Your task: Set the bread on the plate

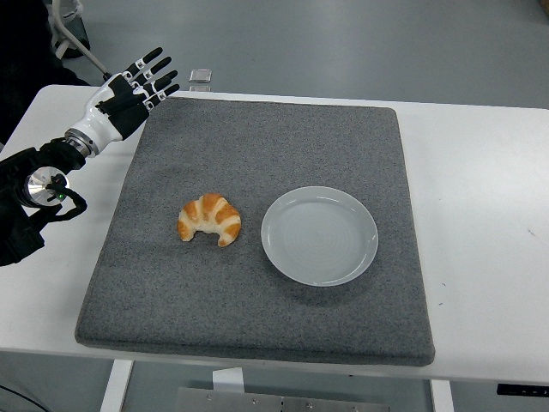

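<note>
Left arm (39, 184) enters at 9 o'clock, black forearm over the bare white table (480, 197). We see its hand, the left hand (129, 90), raised at about 10 o'clock above the far-left corner of the grey felt mat (257, 318). Its fingers (153, 58) are straight and fanned wide, holding nothing. The hand is well apart from the bread.

One mat, square, covering most of the tabletop. White table margin shows on all sides: narrow along the far and near edges, broader strips at 9 and 3 o'clock.

One croissant (209, 220), golden with pale stripes, lying flat on the mat just left of centre, its two tips turned toward the near edge. We note open mat all round it: a wide stretch toward 12 o'clock, a clear band toward 6 o'clock and 9 o'clock.

One plate (319, 236), round, pale grey-white, empty, at centre-right of the mat. It sits just beside the croissant at the croissant's 3 o'clock, a thin gap of mat between, not touching. Open mat runs from the plate's rim to the mat's 3 o'clock edge.

One small metal fitting (200, 78) shows past the far table edge near 11 o'clock; we cannot tell what it is.
</note>
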